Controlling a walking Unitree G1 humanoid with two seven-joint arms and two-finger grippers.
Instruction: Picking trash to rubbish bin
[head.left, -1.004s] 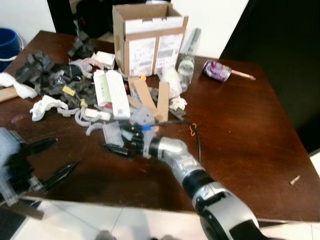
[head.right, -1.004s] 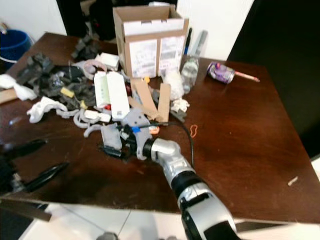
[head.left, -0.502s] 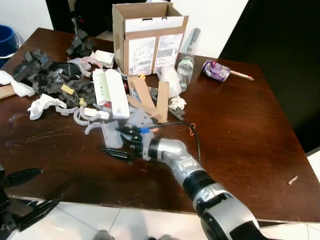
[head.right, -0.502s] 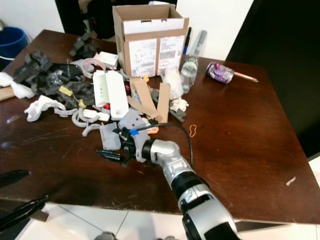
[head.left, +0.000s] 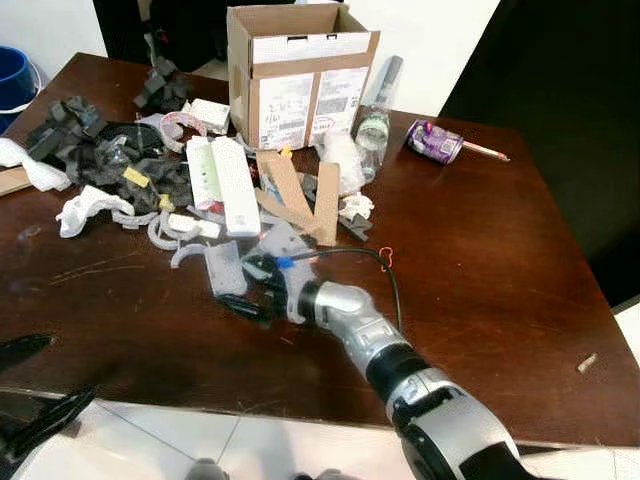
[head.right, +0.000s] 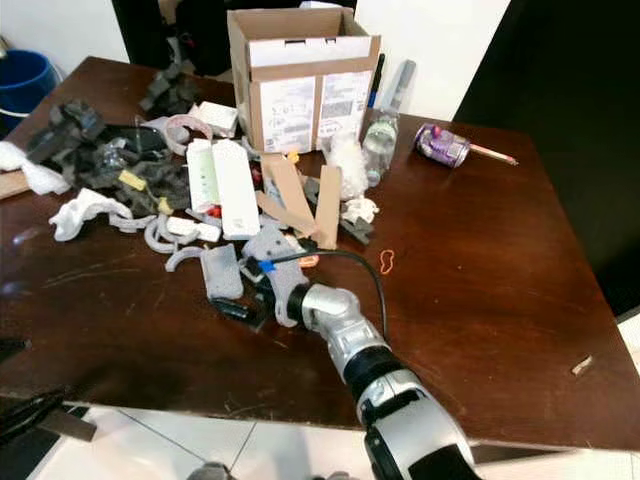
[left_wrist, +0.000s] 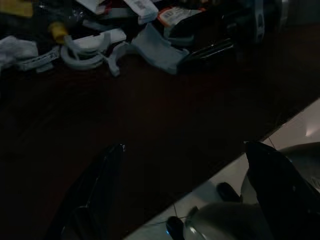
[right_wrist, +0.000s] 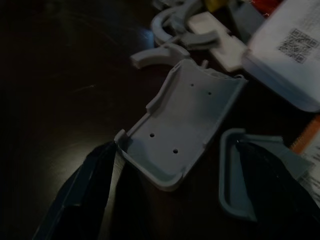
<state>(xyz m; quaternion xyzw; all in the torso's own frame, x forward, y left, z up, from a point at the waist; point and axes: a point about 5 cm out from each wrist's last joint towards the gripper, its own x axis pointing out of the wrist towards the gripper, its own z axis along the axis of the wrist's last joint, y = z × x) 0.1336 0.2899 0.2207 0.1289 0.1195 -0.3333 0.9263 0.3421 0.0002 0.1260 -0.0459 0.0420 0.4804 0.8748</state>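
Observation:
A heap of trash covers the far left half of the brown table (head.left: 480, 260). At its near edge lies a grey plastic tray piece (head.left: 225, 268), also seen as the grey tray piece (right_wrist: 185, 120) close up. My right gripper (head.left: 243, 285) rests low over the table, open, with its black fingers (right_wrist: 85, 190) on either side of that piece's near end. A second grey bracket (right_wrist: 235, 175) lies beside it. My left gripper (head.left: 30, 390) hangs open and empty above table height at the front left edge; its fingers (left_wrist: 95, 190) frame dark tabletop and pale floor.
An open cardboard box (head.left: 300, 80) stands at the back. Around it lie a clear bottle (head.left: 372, 130), a purple can (head.left: 433, 140), a white carton (head.left: 228, 185), cardboard strips (head.left: 300, 195), crumpled paper (head.left: 85, 210) and black foam bits (head.left: 80, 150). A blue bucket (head.left: 15, 80) stands far left.
My left gripper has moved a little sideways at the front left edge. The right gripper has stayed at the grey tray piece, still open.

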